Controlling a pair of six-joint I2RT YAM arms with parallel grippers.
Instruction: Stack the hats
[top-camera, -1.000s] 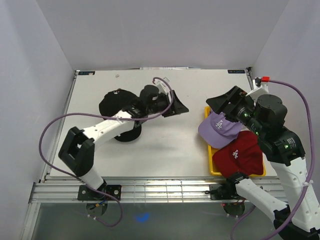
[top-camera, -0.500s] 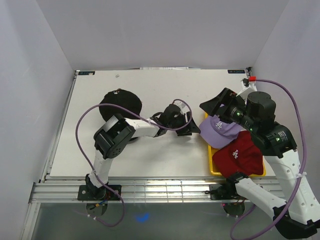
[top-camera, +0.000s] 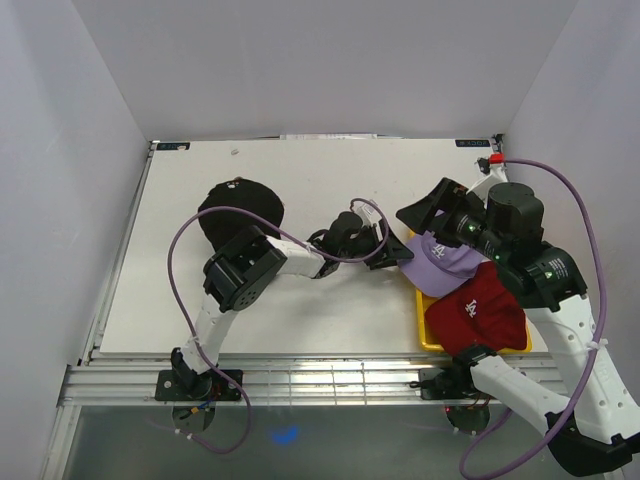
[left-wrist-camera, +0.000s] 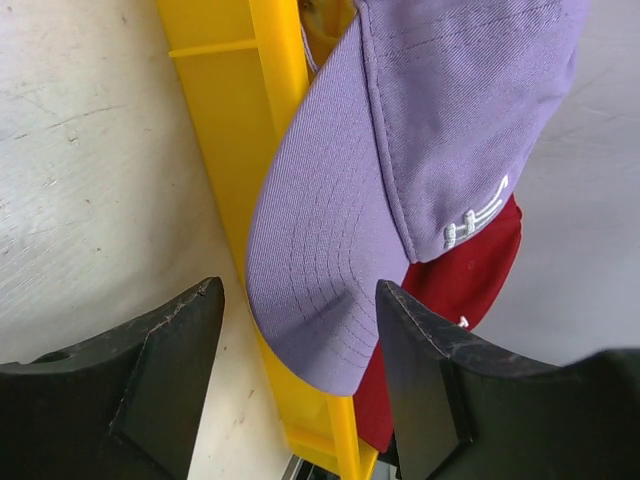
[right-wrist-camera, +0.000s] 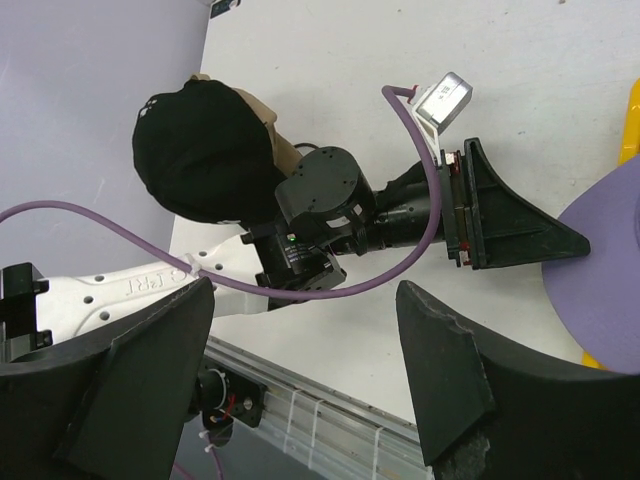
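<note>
L arm's reached right across. The left gripper (left-wrist-camera: 300, 375) sits at the right side of the white table (top-camera: 300, 180), fingers (left-wrist-camera: 150, 385) spread wide, one on each side of the brim tip of the lavender fabric baseball cap (left-wrist-camera: 420, 130). Nothing's pinched. The wrist view doesn't settle whether the pads touch the brim or sit just clear of it.

That cap lies crown up on the yellow rectangular plastic tray (left-wrist-camera: 245, 110). Its brim is curved, w/ rows of stitching, and hangs out over the tray's left wall. There's a white embroidered logo on the front panel.

Just near of it, in the same tray, is the dark red fabric cap (top-camera: 480, 310), also w/ a white logo. It's partly tucked under the lavender one and touching it.

On the left, approx mid-table, the round black fabric cap (top-camera: 240, 210) rests on top of a tan fabric cap (right-wrist-camera: 268, 125). Only a sliver of tan shows from beneath it. That pair is well apart from the tray.

The right gripper (right-wrist-camera: 290, 370) hangs above the table's right part, just far of the lavender cap, jaws wide apart w/ nothing between them. A purple cable (top-camera: 200, 235) loops over the L arm.
</note>
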